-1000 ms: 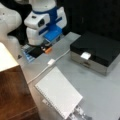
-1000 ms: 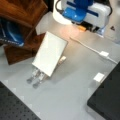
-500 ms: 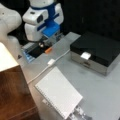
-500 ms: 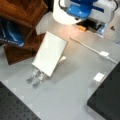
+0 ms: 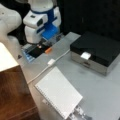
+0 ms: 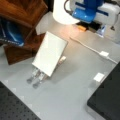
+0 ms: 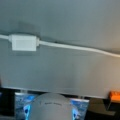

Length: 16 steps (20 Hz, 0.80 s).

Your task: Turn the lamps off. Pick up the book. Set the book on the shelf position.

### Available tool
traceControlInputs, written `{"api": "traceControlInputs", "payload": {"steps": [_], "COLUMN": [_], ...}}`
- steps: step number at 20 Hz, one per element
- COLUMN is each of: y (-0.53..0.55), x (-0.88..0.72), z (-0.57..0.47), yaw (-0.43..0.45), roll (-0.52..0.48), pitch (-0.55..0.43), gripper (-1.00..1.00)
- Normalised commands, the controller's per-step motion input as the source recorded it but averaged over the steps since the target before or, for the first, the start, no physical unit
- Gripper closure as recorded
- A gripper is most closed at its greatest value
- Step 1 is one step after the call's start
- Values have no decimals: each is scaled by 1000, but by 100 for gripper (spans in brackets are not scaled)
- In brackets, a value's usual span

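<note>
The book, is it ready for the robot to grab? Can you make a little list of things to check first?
1. The book is propped up at an angle and uncovered on the grey table: ok.
2. Gripper near the book: not ok, it hangs at the table's far end by the orange switch.
3. Fingers open: cannot tell.
4. White cable clear of the book: ok in both front views.
5. Wooden shelf position free on top: ok.
6. Lamps off: cannot tell.
</note>
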Motion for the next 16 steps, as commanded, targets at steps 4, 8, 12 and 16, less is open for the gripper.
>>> {"api": "traceControlInputs", "payload": {"steps": [4,8,12,16], "y": [279,280,263,249], "x": [-439,-411,-352,-294], "z": [-187,-206,-231,-239], "yaw": [-118,-155,-163,-163], "roll": [92,92,83,72], "pitch": [-96,-152,-179,-181], "gripper": [-100,-100,-100,-100]}}
